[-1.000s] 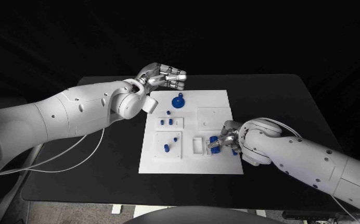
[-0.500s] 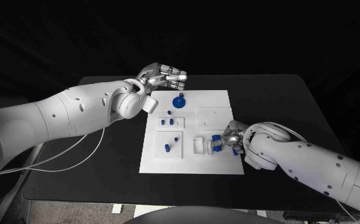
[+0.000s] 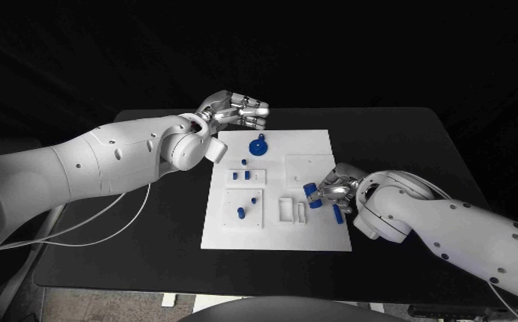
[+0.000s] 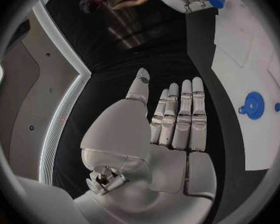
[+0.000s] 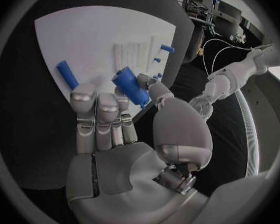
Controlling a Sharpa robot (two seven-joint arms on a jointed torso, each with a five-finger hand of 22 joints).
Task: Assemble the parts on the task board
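The white task board (image 3: 275,232) lies mid-table. My right hand (image 3: 337,187) hovers over its right edge and pinches a blue cylindrical part (image 3: 312,193) between thumb and fingers; the right wrist view shows that part (image 5: 130,87) in the grip of the hand (image 5: 115,134). A second blue cylinder (image 3: 337,214) lies loose on the board beside the hand, seen too at cylinder (image 5: 68,74). A blue round part (image 3: 257,145) sits near the board's far side. My left hand (image 3: 236,110) holds nothing off the far-left corner, its fingers (image 4: 177,114) straight.
Small blue pegs (image 3: 247,174) stand in white blocks on the board's left half, more at pegs (image 3: 254,201). White slotted fixtures (image 3: 286,210) sit near the right hand. Black table (image 3: 400,142) surrounds the board; a white cable (image 3: 119,225) trails at the left.
My right hand has lifted the blue part away from the white slotted fixtures, moving slightly toward the far side and right. The left hand has stayed still.
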